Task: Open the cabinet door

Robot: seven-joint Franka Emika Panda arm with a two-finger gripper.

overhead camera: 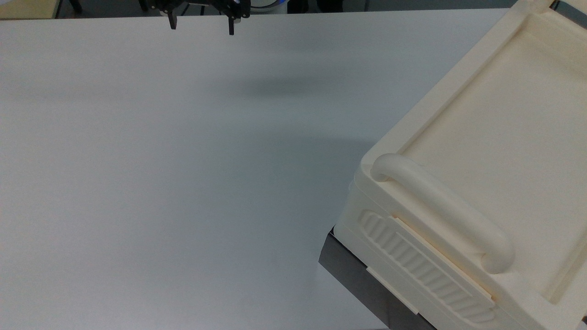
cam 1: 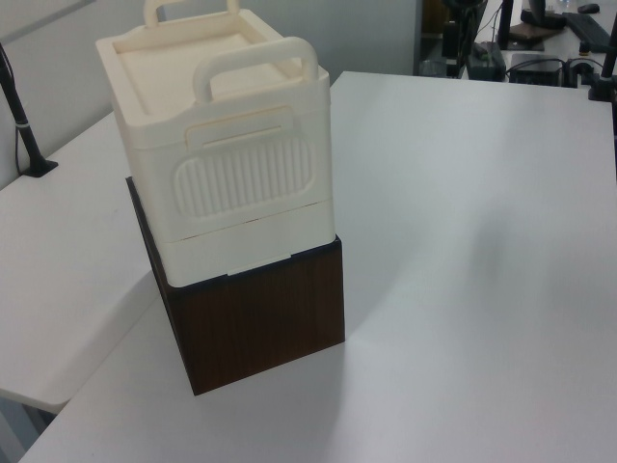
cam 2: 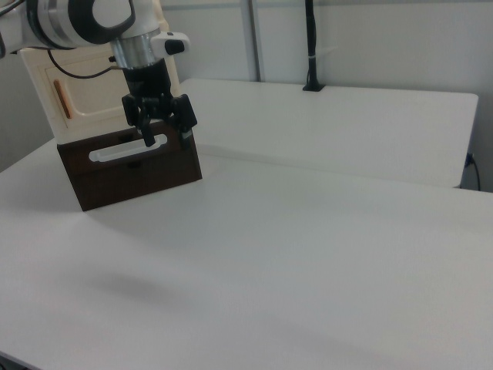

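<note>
Matt cream plastic cabinet door (cam 2: 92, 96)

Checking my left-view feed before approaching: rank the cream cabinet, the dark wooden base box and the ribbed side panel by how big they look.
1. Cream cabinet
2. Dark wooden base box, about as far from the camera, so fairly comparable
3. Ribbed side panel, clearly smallest

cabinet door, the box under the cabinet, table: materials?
Cabinet door: looks like cream moulded plastic, matte, with a copper-orange bar handle, possibly metallic. Box under the cabinet: dark brown woodgrain, likely laminate or veneer. Table: smooth white matte top, probably laminate.
</note>
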